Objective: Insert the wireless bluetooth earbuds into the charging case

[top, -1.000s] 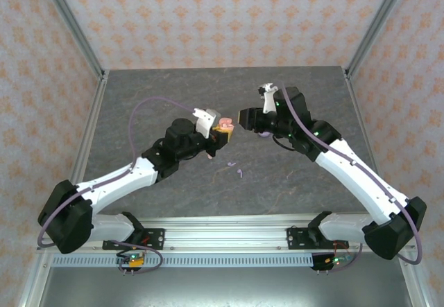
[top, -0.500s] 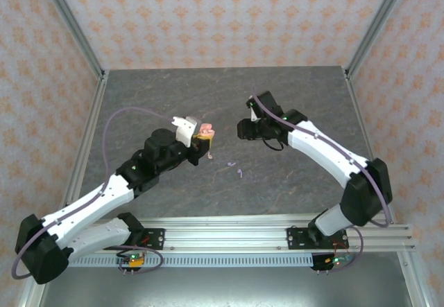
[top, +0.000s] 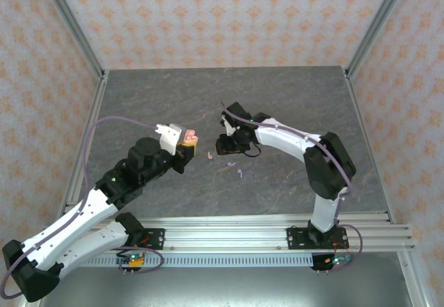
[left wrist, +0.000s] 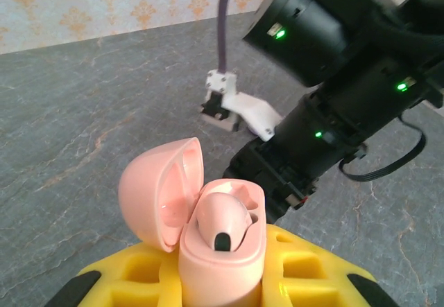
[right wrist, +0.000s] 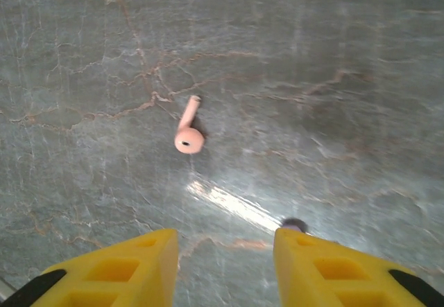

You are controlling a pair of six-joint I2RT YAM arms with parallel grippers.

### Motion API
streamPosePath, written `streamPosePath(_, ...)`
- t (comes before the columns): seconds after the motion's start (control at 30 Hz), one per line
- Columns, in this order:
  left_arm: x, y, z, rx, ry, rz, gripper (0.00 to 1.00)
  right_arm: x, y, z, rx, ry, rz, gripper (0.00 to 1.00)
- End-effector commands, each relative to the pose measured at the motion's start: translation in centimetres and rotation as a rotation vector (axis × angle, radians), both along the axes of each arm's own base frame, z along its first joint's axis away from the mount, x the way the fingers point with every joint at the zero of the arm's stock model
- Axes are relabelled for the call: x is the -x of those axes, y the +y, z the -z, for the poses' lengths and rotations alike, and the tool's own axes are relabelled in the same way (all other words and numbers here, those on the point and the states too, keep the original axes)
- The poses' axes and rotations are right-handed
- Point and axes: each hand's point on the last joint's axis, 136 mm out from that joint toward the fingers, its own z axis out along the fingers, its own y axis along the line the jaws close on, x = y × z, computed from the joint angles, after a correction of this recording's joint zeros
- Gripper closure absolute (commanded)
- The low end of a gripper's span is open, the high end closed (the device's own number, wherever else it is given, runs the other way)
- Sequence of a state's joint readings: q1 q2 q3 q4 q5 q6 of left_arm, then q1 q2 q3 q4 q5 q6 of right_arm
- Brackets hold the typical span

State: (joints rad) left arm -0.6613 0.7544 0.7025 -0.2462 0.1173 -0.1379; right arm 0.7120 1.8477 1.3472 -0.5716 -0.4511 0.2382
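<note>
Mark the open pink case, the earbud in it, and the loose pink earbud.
open pink case (left wrist: 222, 274): left wrist view, base front
seated earbud (left wrist: 219, 217): left wrist view, rounded head
loose pink earbud (right wrist: 188, 141): right wrist view, bulb end

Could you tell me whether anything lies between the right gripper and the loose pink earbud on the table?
Nothing visible does: only bare table lies between the open right gripper and the pink earbud ahead of it.

The table (top: 298, 92) is free along its far edge; left arm (top: 132, 170), right arm (top: 279, 136) and loose earbuds (top: 210, 155) crowd its middle.
</note>
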Motion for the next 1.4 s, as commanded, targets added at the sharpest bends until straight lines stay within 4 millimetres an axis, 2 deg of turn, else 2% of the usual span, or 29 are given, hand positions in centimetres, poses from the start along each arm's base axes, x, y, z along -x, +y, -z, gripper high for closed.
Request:
streamPosePath(0.0, 0.4, 0.7, 0.3, -0.003, 0.013, -0.028, 0.96, -0.2, 2.0, 0.0, 0.003, -0.012, -0.034, 0.57)
streamPosePath(0.3, 0.9, 1.4, -0.3, -0.005, -0.011, -0.033, 0.96, -1.3, 4.0, 2.6, 0.11, -0.008, -0.039, 0.56)
streamPosePath(0.5, 1.0, 1.5, -0.2, -0.006, -0.011, -0.035, 0.96, -1.5, 5.1, 3.0, 0.109, -0.002, -0.051, 0.58)
streamPosePath(0.67, 1.0, 1.5, 0.1, -0.007, -0.009, -0.038, 0.96, -1.7, 4.9, 3.1, 0.119, -0.01, -0.047, 0.58)
streamPosePath(1.27, 1.0, 1.5, 0.3, -0.011, -0.004, -0.041, 0.96, -1.3, 4.4, 6.2, 0.268, 0.024, -0.085, 0.58)
streamPosePath(1.37, 1.0, 1.6, 0.3, -0.013, -0.003, -0.043, 0.96, -1.1, 4.3, 6.7, 0.301, 0.024, -0.095, 0.62)
